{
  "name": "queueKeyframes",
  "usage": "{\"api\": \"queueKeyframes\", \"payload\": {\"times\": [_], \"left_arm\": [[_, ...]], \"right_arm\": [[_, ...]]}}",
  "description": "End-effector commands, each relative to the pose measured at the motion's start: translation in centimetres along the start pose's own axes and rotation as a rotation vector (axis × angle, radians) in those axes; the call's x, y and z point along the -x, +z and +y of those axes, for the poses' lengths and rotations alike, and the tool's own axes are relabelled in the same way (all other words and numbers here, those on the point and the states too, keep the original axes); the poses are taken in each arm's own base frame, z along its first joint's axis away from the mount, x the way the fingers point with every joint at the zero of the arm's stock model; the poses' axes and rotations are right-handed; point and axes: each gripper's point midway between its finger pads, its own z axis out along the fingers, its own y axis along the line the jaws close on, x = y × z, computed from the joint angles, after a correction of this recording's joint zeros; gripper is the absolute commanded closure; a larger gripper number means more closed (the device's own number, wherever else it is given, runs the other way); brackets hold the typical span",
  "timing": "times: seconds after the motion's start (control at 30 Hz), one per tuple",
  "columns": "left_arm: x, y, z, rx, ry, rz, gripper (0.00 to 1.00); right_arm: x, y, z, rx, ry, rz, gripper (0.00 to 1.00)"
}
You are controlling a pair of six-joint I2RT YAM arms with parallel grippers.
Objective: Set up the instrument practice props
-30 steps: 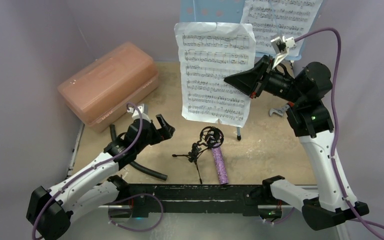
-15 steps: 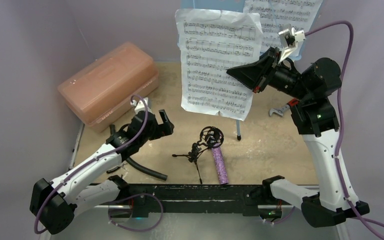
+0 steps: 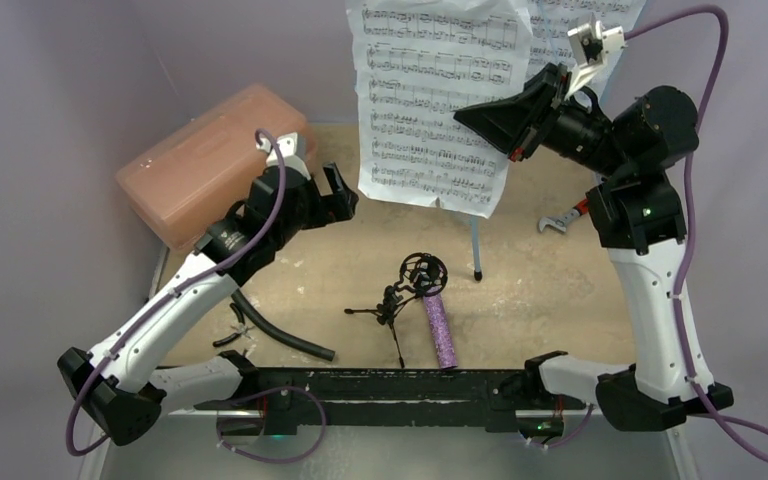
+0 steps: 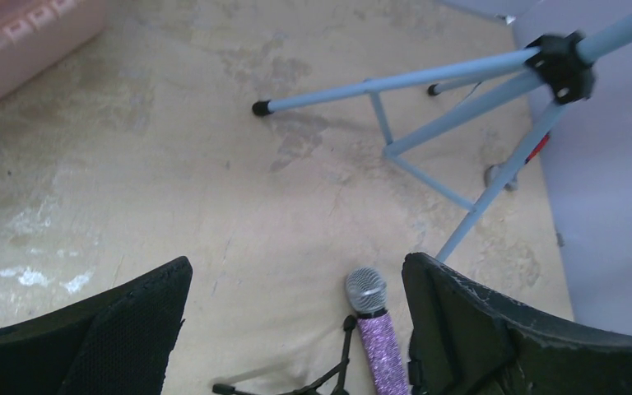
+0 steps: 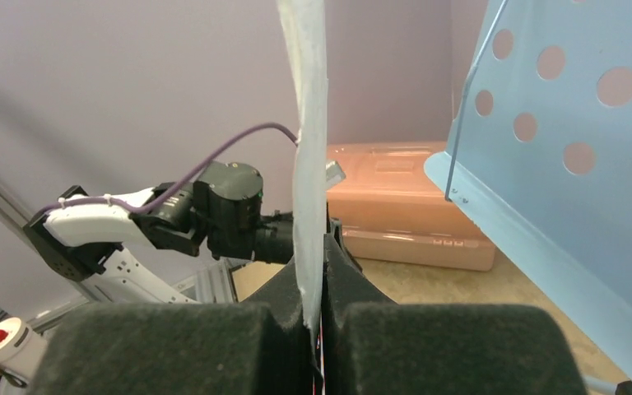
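- Right gripper (image 3: 465, 113), upper centre of the top view, clamped on a white sheet-music page (image 3: 430, 100) (edge-on in its wrist view).
- Left gripper (image 4: 298, 262), mid-left, spread wide, grasping nothing.

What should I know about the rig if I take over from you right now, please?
Right gripper: shut on a sheet-music page, held up in front of the music stand.
Left gripper: open, empty, hovering over the table near the pink box.
Done: a second page appears to rest on the stand.
The microphone lies on the table beside the mic stand, not in its ring.
Left to do: set the held page on the stand, then probably mount the microphone.
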Motion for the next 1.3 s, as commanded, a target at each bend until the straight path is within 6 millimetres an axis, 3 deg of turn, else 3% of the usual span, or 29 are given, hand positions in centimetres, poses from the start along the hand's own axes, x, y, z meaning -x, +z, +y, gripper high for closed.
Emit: {"api": "queueKeyframes", "payload": {"times": [0.0, 0.07, 0.27, 0.53, 0.8, 0.97, 1.27], "left_arm": [[4.2, -1.6, -2.1, -0.017, 0.024, -0.055, 0.02], [5.8, -2.2, -3.5, -0.055, 0.015, -0.079, 0.03], [10.5, -4.7, -6.3, -0.142, -0.013, -0.186, 0.05], [16.2, -9.5, -8.7, -0.245, -0.091, -0.351, 0.05], [20.3, -13.2, -11.7, -0.388, -0.124, -0.461, 0.14], [21.8, -13.7, -13.8, -0.462, -0.122, -0.478, 0.2], [22.8, -11.7, -18.3, -0.593, -0.07, -0.446, 0.27]], "right_arm": [[1.9, 0.4, 1.0, 0.027, -0.031, -0.002, 1.0], [2.2, 1.3, -0.1, 0.01, 0.002, 0.023, 1.0], [4.0, 2.3, -0.8, -0.004, 0.014, 0.026, 1.0], [7.2, 0.3, -2.2, -0.032, -0.002, -0.056, 1.0], [10.6, -0.7, -0.8, -0.068, -0.097, -0.147, 1.0], [11.7, -1.5, -1.1, -0.156, -0.138, -0.19, 1.0], [12.2, -2.7, -1.5, -0.254, -0.197, -0.214, 1.0]]}}
